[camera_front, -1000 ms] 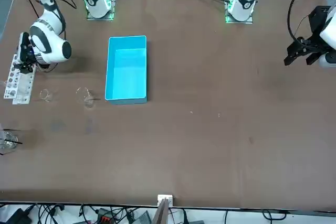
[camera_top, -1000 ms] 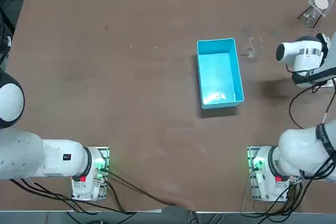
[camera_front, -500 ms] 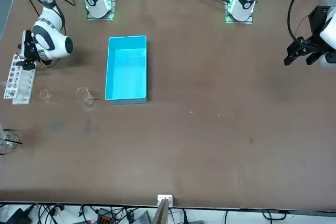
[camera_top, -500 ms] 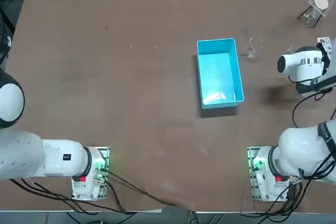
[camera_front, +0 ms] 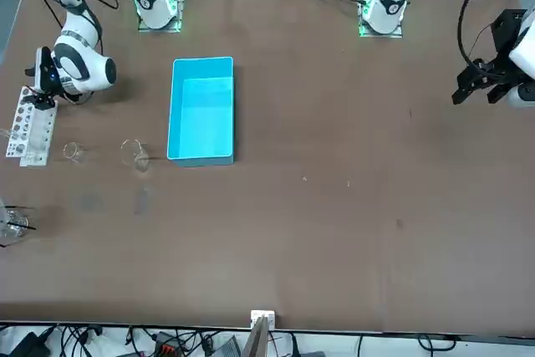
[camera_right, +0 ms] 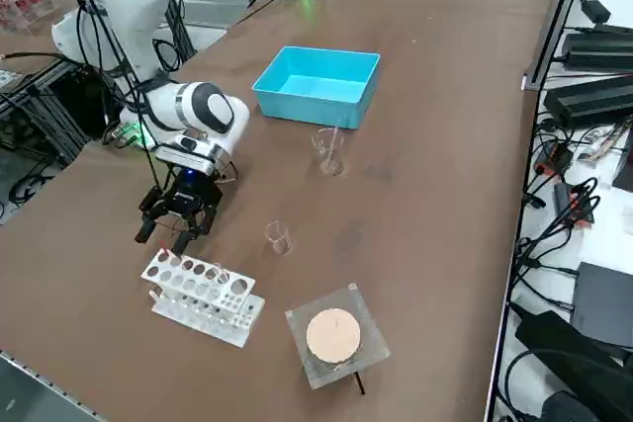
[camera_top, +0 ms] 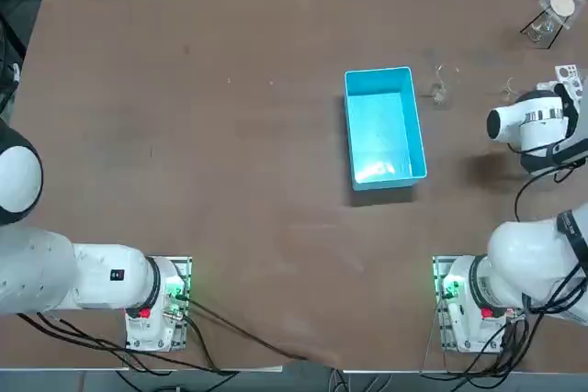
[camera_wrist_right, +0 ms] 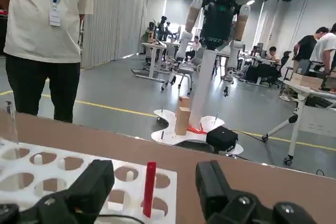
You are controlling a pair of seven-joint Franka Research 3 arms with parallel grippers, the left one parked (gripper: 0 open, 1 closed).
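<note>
Here the right gripper (camera_right: 163, 237) hangs low—fingers apart—by the rack (camera_right: 203, 295).

The right arm (camera_right: 198, 108) reaches down at the left of the right side view; the right gripper (camera_right: 163, 240) points nearly level, fingers spread apart.

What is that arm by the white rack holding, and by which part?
Nothing. The right gripper hovers by the test-tube rack with jaws open; a red tube standing in the rack shows between them, untouched.
</note>
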